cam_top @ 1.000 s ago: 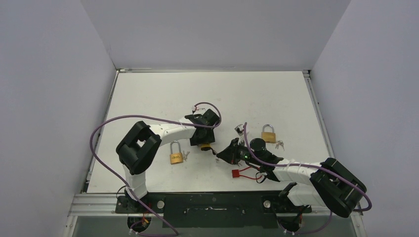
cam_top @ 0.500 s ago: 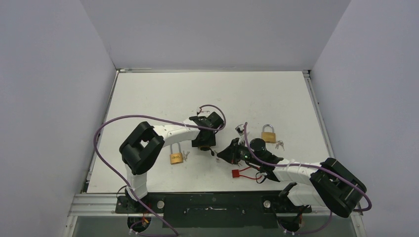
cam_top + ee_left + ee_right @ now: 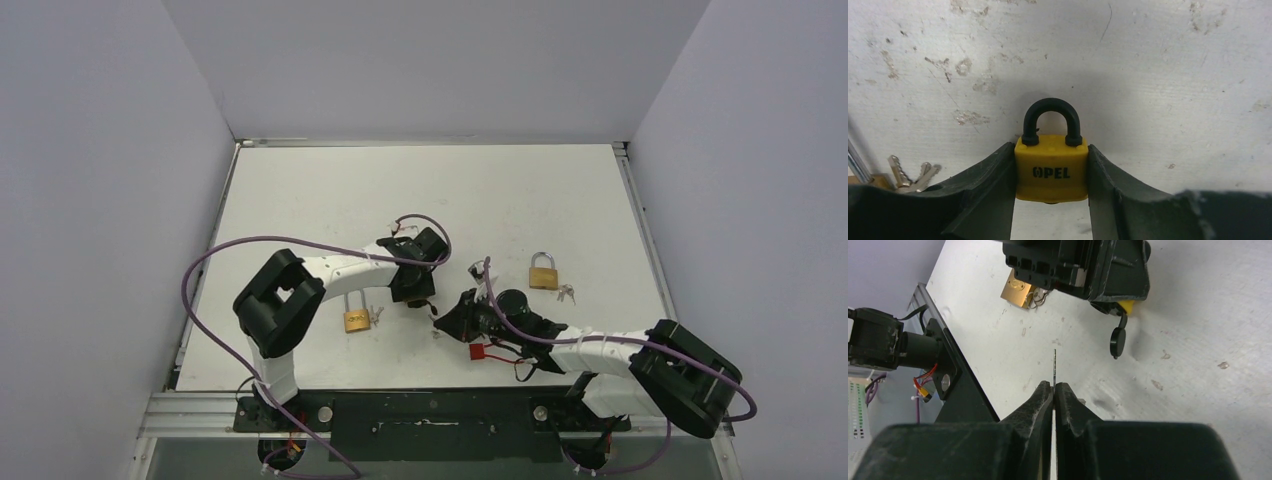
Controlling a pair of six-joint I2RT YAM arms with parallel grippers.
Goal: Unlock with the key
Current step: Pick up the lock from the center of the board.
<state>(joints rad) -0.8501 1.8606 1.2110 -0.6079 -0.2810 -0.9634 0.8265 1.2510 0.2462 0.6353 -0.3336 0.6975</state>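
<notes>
Nearest the bases, the right claw (image 3: 1053, 390) is clenched on the key (image 3: 1054, 367), whose thin blade is seen edge-on and is pointed forward over the bench (image 3: 560, 200). Ahead of that blade and a little to its right, the lock (image 3: 1050, 167) is found, near the key but apart from it. It is grasped by the left claw (image 3: 1050, 154), whose fingers (image 3: 998, 175) are pressed against both sides of the yellow body. The lock's long axis is laid across the left claw's downward reach, with the black shackle turned away from the bases. The keyhole is not shown and is judged to sit at the base end, left open beside the fingers. A black cap (image 3: 1118, 340) is seen dangling below the lock on the side facing the key. The gap is therefore best closed by the right arm, with the blade lined up on that base. Farther off, a brass lock (image 3: 357, 319) is seen beside the left arm, and a second brass lock (image 3: 543, 274) well to the right.
</notes>
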